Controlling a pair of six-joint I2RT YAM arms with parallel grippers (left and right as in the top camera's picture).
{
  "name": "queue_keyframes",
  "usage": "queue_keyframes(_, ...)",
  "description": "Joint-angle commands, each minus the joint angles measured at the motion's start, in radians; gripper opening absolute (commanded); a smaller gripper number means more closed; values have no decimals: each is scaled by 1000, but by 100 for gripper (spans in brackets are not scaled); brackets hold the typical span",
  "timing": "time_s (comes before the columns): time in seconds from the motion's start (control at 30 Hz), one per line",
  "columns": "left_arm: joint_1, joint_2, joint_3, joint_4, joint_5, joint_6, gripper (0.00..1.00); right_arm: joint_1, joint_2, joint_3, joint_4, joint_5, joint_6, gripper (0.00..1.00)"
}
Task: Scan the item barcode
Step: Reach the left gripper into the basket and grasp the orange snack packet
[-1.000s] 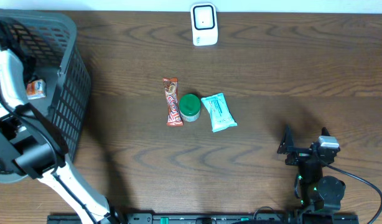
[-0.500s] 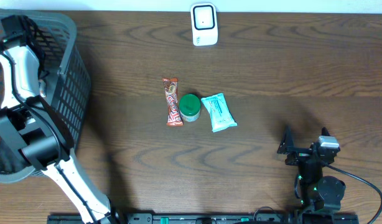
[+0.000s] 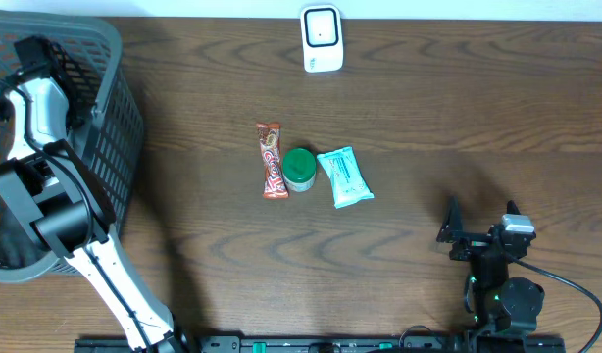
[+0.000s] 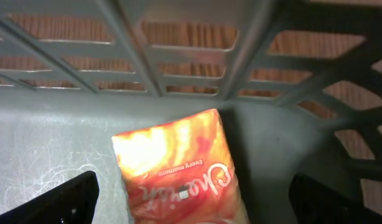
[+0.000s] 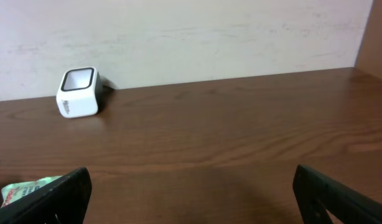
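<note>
Since the earlier overhead picture the left gripper [image 3: 31, 51] has dropped lower inside the grey basket [image 3: 120, 108]; the right gripper [image 3: 480, 224] has not stirred. On the surface [image 3: 458, 118] a candy bar [image 3: 271, 160], a green-lidded jar [image 3: 300, 169] and a teal packet [image 3: 344, 176] lie side by side. The white scanner [image 3: 322, 39] stands well apart at the far edge.

Left wrist: the jaws are spread wide and empty, with the orange packet [image 4: 178, 168] on the basket floor between them. Its small print seems to read "Every mom…"; the large script is unreadable.

Right wrist: the jaws are released, holding nothing.
</note>
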Motion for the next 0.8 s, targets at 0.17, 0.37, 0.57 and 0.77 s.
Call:
queue_keyframes(0.17,-4,90,0,-31,44,-17,70,4,-5,-1,-3,-5,9,99)
queue_keyframes(0.37,-4,90,0,-84,44,-16,74,4,-5,-1,-3,-5,9,99)
queue_keyframes(0.57,-4,90,-14,-96,43,-17,93,4,-5,-1,-3,-5,9,99)
queue_keyframes(0.77,-4,90,-63,-83,43,-17,62,4,-5,-1,-3,-5,9,99)
